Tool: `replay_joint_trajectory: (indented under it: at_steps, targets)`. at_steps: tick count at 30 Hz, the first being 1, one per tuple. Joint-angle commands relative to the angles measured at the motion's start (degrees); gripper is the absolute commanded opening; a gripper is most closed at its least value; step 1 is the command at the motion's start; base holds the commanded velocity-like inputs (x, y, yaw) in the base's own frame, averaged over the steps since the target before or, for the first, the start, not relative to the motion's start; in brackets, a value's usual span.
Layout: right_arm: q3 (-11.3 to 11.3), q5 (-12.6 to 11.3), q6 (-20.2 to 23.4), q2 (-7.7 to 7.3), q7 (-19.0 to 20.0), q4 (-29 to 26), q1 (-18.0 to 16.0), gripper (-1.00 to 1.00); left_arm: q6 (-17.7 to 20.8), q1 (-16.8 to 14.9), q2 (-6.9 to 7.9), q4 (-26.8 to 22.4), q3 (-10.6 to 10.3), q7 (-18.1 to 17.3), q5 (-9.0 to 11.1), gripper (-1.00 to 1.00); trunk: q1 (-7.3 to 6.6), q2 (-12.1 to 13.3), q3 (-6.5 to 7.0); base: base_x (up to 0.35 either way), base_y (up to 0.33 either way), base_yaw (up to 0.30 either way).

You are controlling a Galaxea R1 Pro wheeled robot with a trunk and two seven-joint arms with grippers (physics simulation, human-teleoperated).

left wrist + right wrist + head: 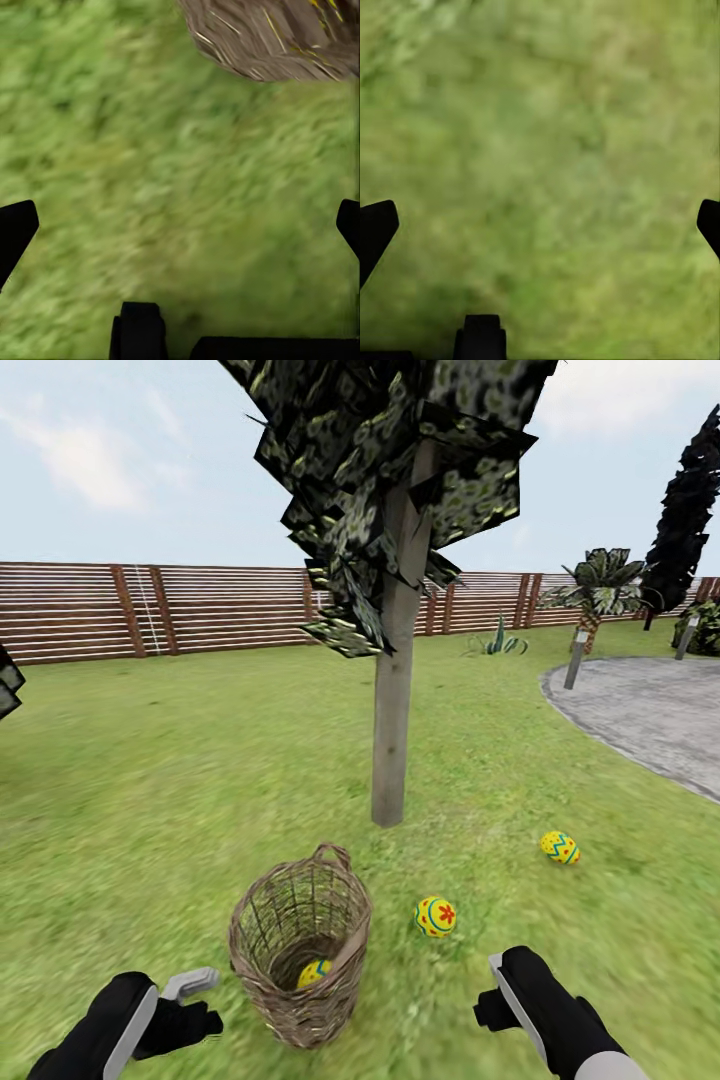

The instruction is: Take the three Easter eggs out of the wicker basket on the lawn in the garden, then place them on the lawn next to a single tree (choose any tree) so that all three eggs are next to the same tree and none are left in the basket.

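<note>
**Brown wicker, one egg inside**

Green grass runs under everything we see, so we read the scene from left to right. At about eight o'clock in the head view our left gripper [190, 1000] hangs low over the lawn [150, 810], just beside the basket. Its wrist view shows both fingertips [16, 229] spread wide with only turf between them and the basket's woven wall at the picture's edge, so that hand is released and empty.

At six o'clock stands the wicker basket [300, 950], upright, and through its loose weave we can make out the third egg [314, 972] lying at the bottom. Straight behind it, at twelve o'clock, rises the pale trunk of the tree [395, 710].

At about four o'clock from the trunk's foot, an egg with a red mark [436, 916] rests on the grass just beside the basket, and an egg with blue zigzags [560, 847] lies farther out. Both still wait to be collected; we judge the job one-third done.

At five o'clock our right gripper [492, 990] hovers over bare grass, fingers [376, 229] apart and holding nothing.

To finish well, we would bring each egg from the grass directly above the basket's mouth and go straight down the middle, keeping clear of the rim and the loop handle [332, 854] so the light basket does not tip. The egg is round and may roll from a glancing pinch, so we would close across its middle, lift vertically, then lower it into the basket.
</note>
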Motion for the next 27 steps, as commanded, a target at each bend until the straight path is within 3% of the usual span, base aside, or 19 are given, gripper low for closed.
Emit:
replay_joint_trajectory:
  at_steps: [1,6,11,17,27]
  targets:
    - [0.25,0.09,0.31,-0.06,-0.07,-0.08,-0.03,1.0,0.22,-0.03,0.02,-0.01,0.1,-0.77,-0.16,1.0,0.02,-0.02,-0.06,0.242,0.267,0.0]
    - [0.26,0.09,0.34,-0.06,-0.07,-0.08,-0.03,1.0,0.22,-0.03,0.11,0.03,0.09,-2.83,-0.27,1.0,0.02,-0.02,-0.06,0.255,0.258,0.0]
    - [0.22,0.09,0.34,-0.06,-0.07,-0.08,-0.03,1.0,0.22,-0.03,0.18,0.1,0.15,-2.84,-0.45,1.0,0.02,-0.02,-0.06,0.26,0.254,0.0]
    - [0.21,0.04,0.34,-0.06,-0.07,-0.08,-0.01,1.0,0.22,-0.03,1.33,0.1,0.49,-2.67,-0.54,1.0,0.02,-0.02,-0.06,0.254,0.257,0.0]
    - [0.21,0.08,0.34,-0.06,-0.07,-0.08,-0.04,1.0,0.22,-0.03,1.44,0.1,0.44,-2.61,-0.55,1.0,0.02,-0.02,-0.06,0.214,0.266,0.0]
